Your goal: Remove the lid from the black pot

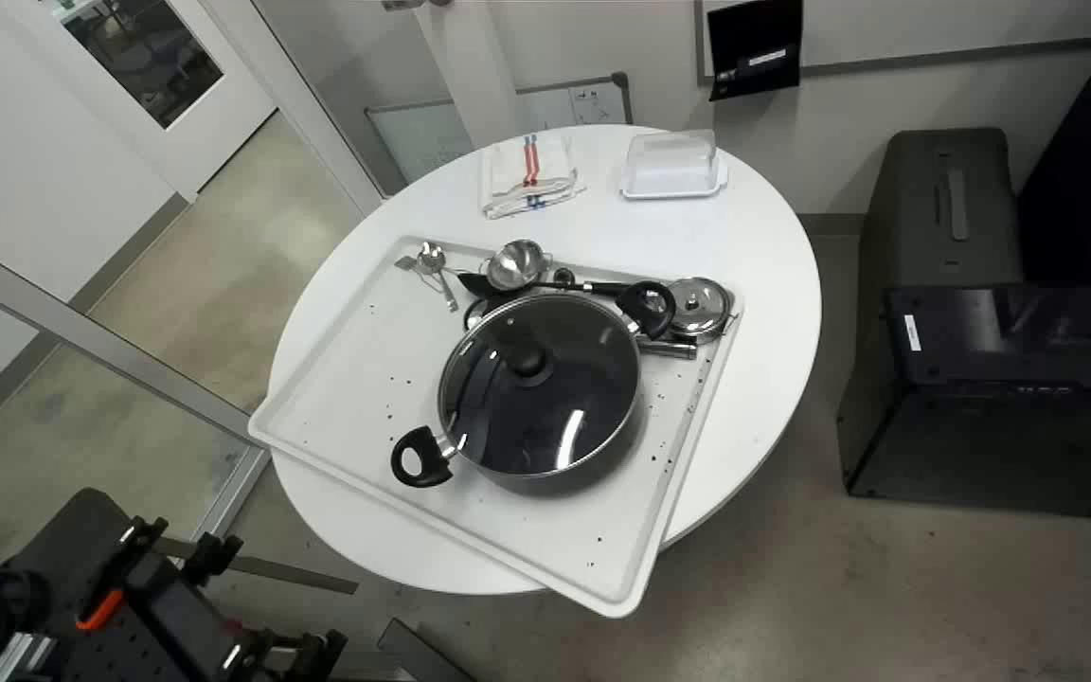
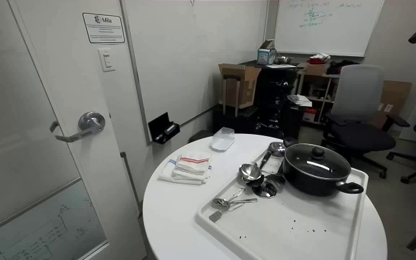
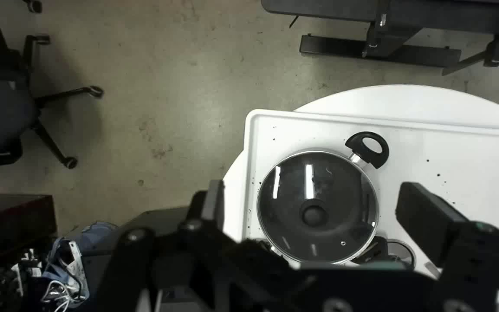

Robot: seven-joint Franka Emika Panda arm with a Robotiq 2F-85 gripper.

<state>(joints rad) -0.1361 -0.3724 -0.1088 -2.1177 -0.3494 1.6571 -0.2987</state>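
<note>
The lid (image 1: pixel 550 417) is round dark see-through glass with a metal rim and black centre knob. It sits on the black pot, also in an exterior view (image 2: pixel 311 164) and the wrist view (image 3: pixel 319 182). The black pot (image 2: pixel 302 182) stands upright on the white tray (image 1: pixel 337 379), with black loop handles on opposite sides. In the wrist view my gripper (image 3: pixel 312 203) is open and empty, its fingers wide apart. The lid and knob show between and beyond the fingers, apart from them. The gripper body hides the pot's lower edge there. The gripper is not seen in the exterior views.
The tray lies on a round white table (image 1: pixel 773 360) and overhangs its edge. Small metal utensils (image 2: pixel 226 202), a steel bowl (image 1: pixel 515 265) and a small lidded steel pot (image 1: pixel 700 308) crowd the pot's back side. A folded towel (image 1: pixel 531 175) and a clear plastic box (image 1: pixel 670 166) stand behind.
</note>
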